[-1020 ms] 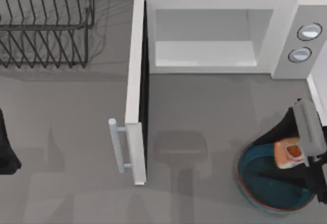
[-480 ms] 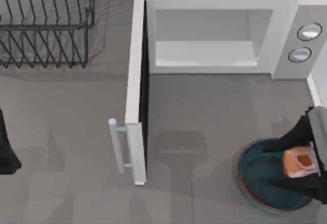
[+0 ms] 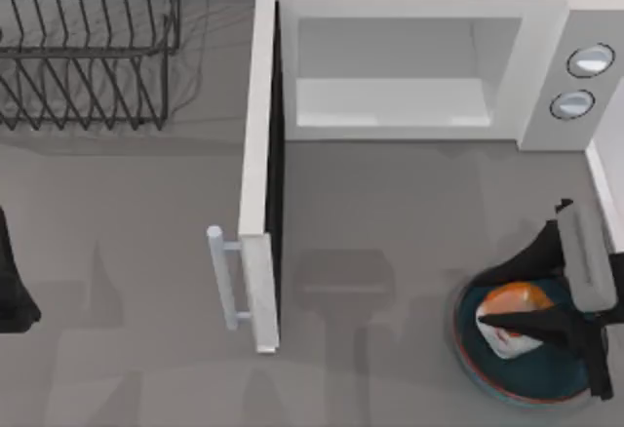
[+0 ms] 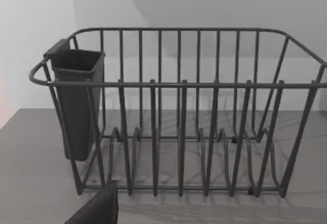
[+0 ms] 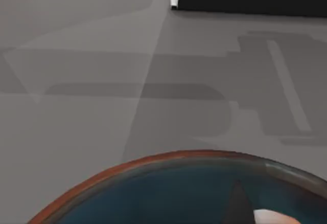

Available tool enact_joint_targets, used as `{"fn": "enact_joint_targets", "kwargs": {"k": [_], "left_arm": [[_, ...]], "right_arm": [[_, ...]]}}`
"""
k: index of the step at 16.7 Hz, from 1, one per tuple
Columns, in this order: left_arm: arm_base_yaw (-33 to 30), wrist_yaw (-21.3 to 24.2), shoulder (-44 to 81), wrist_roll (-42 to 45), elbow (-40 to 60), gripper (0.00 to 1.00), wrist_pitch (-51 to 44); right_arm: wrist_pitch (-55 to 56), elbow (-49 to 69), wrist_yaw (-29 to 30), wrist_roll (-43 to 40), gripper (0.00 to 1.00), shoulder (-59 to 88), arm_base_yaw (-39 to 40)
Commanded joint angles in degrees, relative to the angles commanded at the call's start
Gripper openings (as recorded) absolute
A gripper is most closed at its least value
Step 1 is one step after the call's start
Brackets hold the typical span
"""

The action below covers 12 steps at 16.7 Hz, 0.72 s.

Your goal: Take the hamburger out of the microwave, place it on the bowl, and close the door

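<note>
The hamburger (image 3: 507, 312), an orange bun with white patches, lies in the left part of the dark teal bowl (image 3: 460, 347) at the front right of the table. My right gripper (image 3: 484, 300) hangs over the bowl, open, one finger above the bun and the other crossing over it. The right wrist view shows the bowl's reddish rim (image 5: 153, 162) and a pale bit of the hamburger (image 5: 273, 217). The white microwave (image 3: 419, 18) stands at the back with an empty cavity. Its door (image 3: 258, 174) stands wide open, pointing toward the table's front. My left arm (image 3: 10, 291) rests at the left edge.
A dark wire dish rack (image 3: 88, 47) stands at the back left, and the left wrist view shows the rack (image 4: 179, 111) with its cutlery cup (image 4: 76, 101). The door's white bar handle (image 3: 226, 279) sticks out to the left. Two round dials (image 3: 590, 59) sit on the microwave's grey panel.
The right gripper has lowered and shifted left over the bowl. The hamburger has left the fingers and now lies in the bowl. The left arm has not moved.
</note>
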Motion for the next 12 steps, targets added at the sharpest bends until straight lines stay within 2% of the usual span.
{"fn": "enact_joint_targets", "kwargs": {"k": [4,9,12], "left_arm": [[0.0,0.0,0.0,0.0,0.0,1.00,0.0],[0.0,0.0,0.0,0.0,0.0,1.00,0.0],[0.0,0.0,0.0,0.0,0.0,1.00,0.0]], "right_arm": [[9.6,-2.2,0.7,6.6,0.00,1.7,2.6],[10.9,-2.6,0.8,7.8,0.00,1.9,3.1],[10.9,-2.6,0.8,7.8,0.23,1.9,3.1]]}}
